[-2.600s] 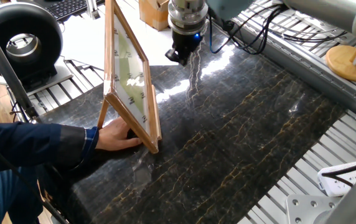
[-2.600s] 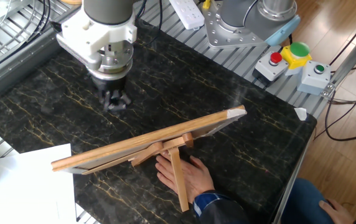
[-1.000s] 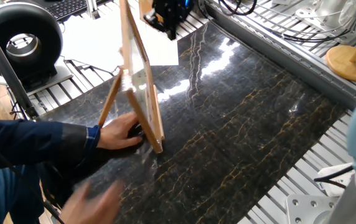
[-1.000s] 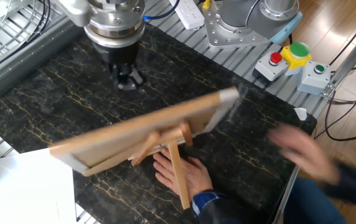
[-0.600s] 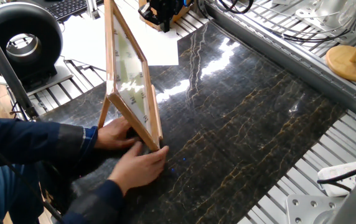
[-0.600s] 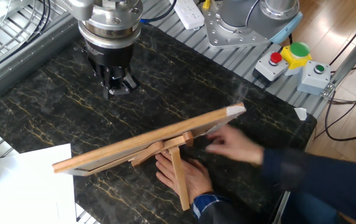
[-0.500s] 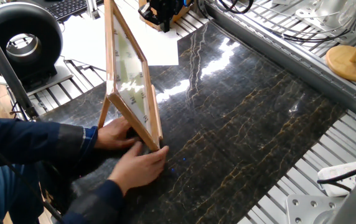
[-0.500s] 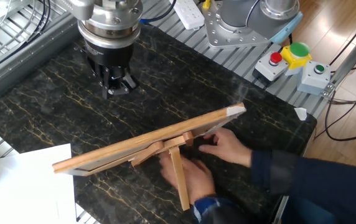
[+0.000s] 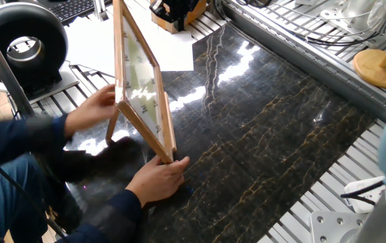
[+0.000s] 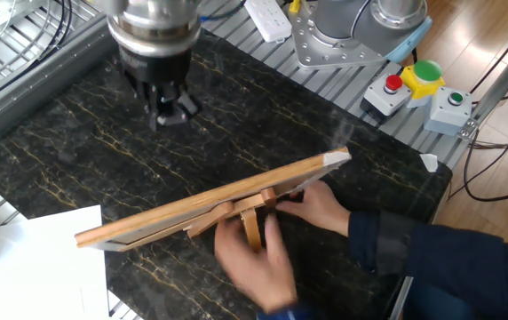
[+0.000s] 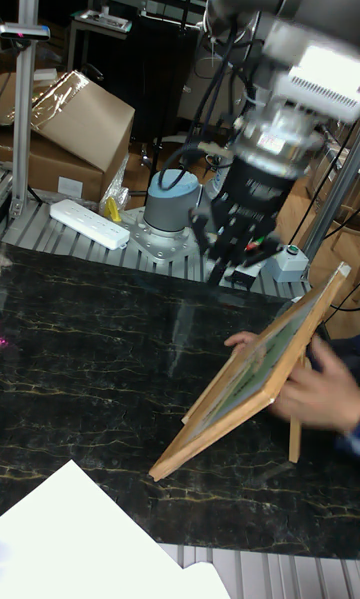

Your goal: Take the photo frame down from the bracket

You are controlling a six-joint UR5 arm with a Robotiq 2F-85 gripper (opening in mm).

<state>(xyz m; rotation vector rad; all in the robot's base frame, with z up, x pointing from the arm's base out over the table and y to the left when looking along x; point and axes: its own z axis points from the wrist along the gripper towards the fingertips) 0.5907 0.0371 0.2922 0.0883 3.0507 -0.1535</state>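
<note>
Leaning on the bracket, the photo frame stands tilted back on the dark marble tabletop, glass front facing the robot's gripper. The gripper hangs above the marble, well apart from the frame; whether its fingers are apart or together cannot be told. A person in blue sleeves has one hand at the frame's lower corner and the other hand behind its back edge. White paper lies beside the frame's far end.
</note>
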